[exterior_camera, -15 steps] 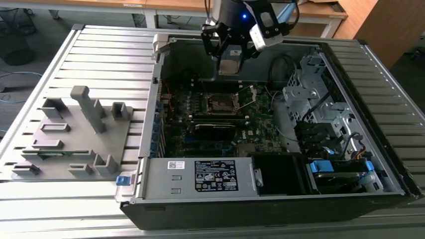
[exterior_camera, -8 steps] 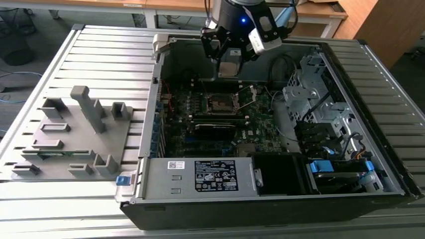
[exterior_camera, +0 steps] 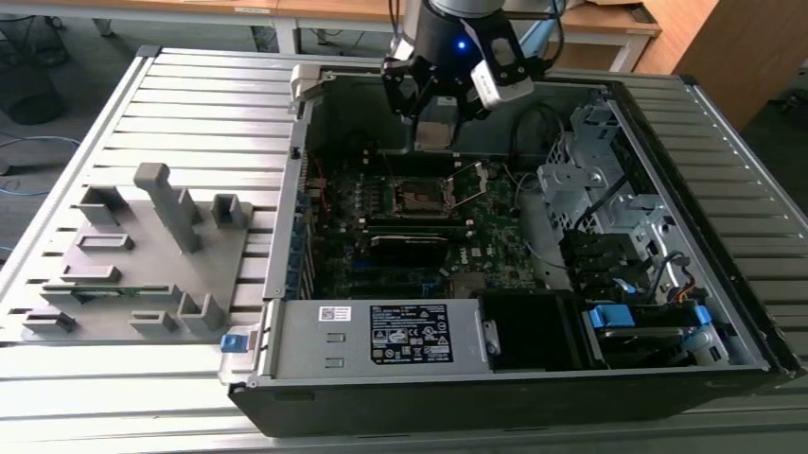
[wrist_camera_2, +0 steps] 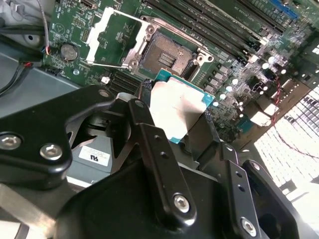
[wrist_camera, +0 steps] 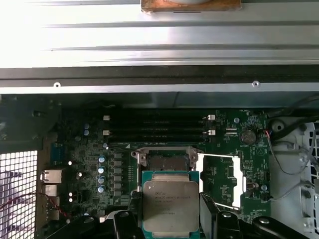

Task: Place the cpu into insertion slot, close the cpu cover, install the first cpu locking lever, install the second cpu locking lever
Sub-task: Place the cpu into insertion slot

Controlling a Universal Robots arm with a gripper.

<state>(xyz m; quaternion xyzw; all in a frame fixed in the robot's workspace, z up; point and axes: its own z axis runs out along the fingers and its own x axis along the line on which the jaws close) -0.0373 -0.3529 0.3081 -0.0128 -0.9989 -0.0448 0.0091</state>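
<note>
Fingers [wrist_camera: 132, 211] pinch the chip [wrist_camera: 171, 204] by two edges, beside the bare socket [exterior_camera: 423, 197] at the exterior view's centre, cover [wrist_camera: 219, 156] lying open; lowering wants it level, corners matched, unforced.

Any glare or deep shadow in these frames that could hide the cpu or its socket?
Second wrist view: glare washes out most of the metal top of the cpu. First wrist view: part of the slatted table blows out white, while the cpu reads evenly lit. Exterior view: even room light, but the case interior around the insertion slot sits in shade.
</note>
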